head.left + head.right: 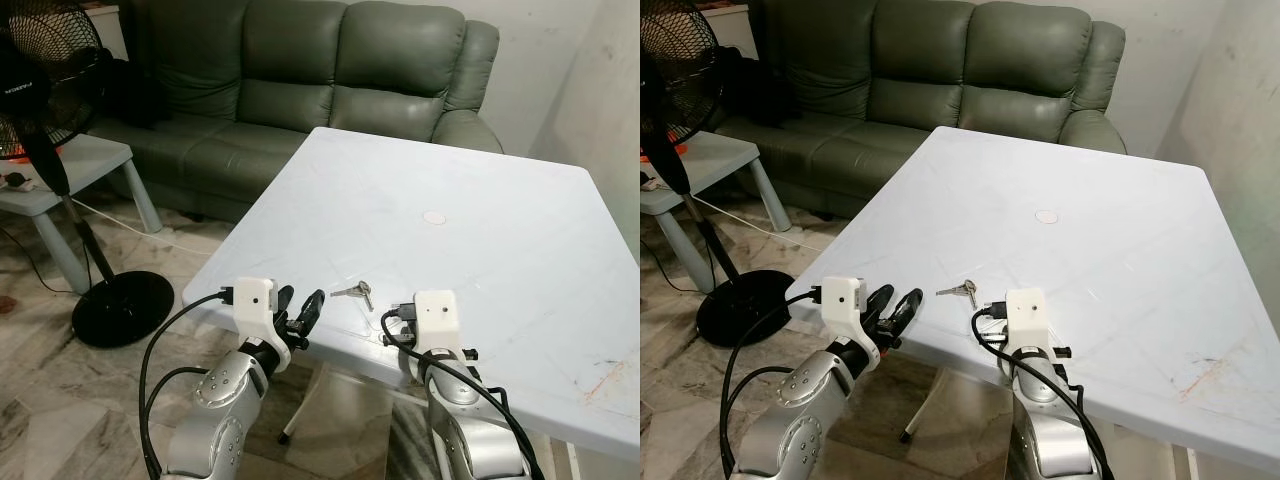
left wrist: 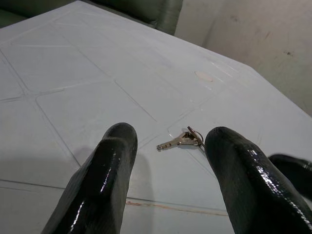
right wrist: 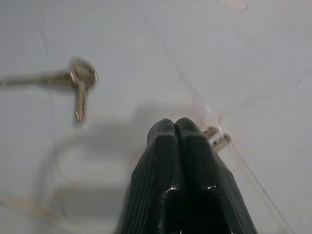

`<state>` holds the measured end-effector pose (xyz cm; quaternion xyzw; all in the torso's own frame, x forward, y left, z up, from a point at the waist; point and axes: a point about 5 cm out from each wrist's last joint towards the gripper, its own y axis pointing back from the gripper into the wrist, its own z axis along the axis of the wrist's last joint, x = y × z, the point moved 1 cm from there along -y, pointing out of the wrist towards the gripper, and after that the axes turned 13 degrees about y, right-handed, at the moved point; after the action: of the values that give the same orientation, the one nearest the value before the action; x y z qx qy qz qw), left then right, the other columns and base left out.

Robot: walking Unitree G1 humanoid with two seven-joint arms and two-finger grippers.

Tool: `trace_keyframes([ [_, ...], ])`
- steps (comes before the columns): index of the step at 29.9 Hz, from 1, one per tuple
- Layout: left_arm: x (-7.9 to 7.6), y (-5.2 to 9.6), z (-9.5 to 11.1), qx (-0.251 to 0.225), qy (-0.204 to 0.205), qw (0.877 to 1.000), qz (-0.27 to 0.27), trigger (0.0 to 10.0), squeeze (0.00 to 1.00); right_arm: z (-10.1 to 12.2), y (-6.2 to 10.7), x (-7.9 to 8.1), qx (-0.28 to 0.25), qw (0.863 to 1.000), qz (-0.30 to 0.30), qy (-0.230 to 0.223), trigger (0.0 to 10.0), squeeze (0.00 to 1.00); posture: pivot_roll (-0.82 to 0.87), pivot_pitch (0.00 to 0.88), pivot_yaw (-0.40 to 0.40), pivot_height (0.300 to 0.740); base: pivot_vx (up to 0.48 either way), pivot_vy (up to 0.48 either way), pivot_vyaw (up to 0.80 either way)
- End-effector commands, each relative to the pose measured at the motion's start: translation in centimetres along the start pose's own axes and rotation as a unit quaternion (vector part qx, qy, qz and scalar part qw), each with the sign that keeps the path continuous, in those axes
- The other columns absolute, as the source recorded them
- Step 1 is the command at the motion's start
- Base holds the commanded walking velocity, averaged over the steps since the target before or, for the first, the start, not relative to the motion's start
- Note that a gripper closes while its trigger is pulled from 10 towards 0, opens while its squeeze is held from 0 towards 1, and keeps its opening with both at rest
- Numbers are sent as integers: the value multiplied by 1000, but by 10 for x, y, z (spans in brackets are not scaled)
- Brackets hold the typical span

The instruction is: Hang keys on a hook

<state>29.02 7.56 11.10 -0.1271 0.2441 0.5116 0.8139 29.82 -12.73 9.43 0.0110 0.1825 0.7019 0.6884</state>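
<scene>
To my far left stands one black pedestal fan [image 1: 45, 95] on the tiled floor, beside one small pale side table [image 1: 90, 160], and behind them runs one grey-green leather sofa [image 1: 300, 70].

My left claw [image 1: 300, 313] hangs at the near edge of the wide pale-blue plastic bench [image 1: 500, 240], its two black fingers [image 2: 105, 180] spread well apart and empty. From its wrist view the small bunch of silver metal keys [image 1: 355, 292] lies flat on the bench just ahead, framed between the fingers but not touched.

I count one bunch, with what looks like two keys on a ring, though I cannot be sure of the number. It lies near the bench's front edge, between my two arms.

My right claw [image 3: 178, 129] is just beside the keys, low over the bench, its fingers pressed together with nothing between them. One small bright metal bit [image 3: 217, 138] lies close by its tips; I cannot tell what it is.

I judge this the opening step: the keys are not yet picked up. Next I must lower an open claw over the bunch, pinch it off the flat surface, lift, then find a hook.
</scene>
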Motion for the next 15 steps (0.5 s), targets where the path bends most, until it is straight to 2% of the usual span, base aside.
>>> trace_keyframes([
  [1, -11, -2, -1, -5, 18, 1000, -10, 10000, 0, 6, 1, -6, -27, 999, -2, -36, 0, 0, -8, 22, -36, 740, 0, 0, 0],
  [2, -11, -3, -1, -5, 18, 1000, -10, 10000, 0, 11, 2, -8, -46, 997, 9, -66, 0, 0, -8, 22, -36, 740, 0, 0, 0],
  [5, -11, -3, -1, -5, 18, 1000, -10, 10000, 0, 17, 3, -16, -70, 991, 9, -111, 0, 0, -8, 21, -35, 740, 0, 0, 0],
  [7, -11, -3, -2, -4, 19, 1000, -9, 10000, 0, 23, 6, -17, -104, 986, 30, -129, 0, 0, -8, 20, -35, 740, 0, 0, 0],
  [10, -11, -3, -2, -4, 19, 1000, -10, 10000, 0, 19, 5, -14, -90, 986, 42, -131, 0, 0, -8, 19, -36, 740, 0, 0, 0],
  [11, -11, -3, -2, -4, 19, 1000, -10, 10000, 0, 15, 4, -10, -73, 987, 53, -131, 10000, 0, -8, 19, -36, 740, 0, 0, 0],
  [12, -12, -3, -2, -4, 19, 1000, -10, 10000, 0, 13, 4, -9, -64, 987, 59, -132, 10000, 0, -8, 19, -36, 740, 0, 0, 0],
  [13, -12, -3, -2, -4, 19, 1000, -10, 10000, 0, 14, 5, -8, -73, 987, 63, -131, 10000, 43, -8, 19, -36, 740, 0, 0, 0],
  [14, -12, -3, -2, -4, 18, 1000, -10, 10000, 0, 17, 7, -8, -100, 986, 62, -120, 10000, 745, -8, 19, -36, 740, 0, 0, 0],
  [15, -12, -3, -2, -4, 18, 1000, -10, 10000, 0, 15, 7, -7, -91, 987, 59, -120, 10000, 1000, -8, 19, -37, 740, 0, 0, 0],
])
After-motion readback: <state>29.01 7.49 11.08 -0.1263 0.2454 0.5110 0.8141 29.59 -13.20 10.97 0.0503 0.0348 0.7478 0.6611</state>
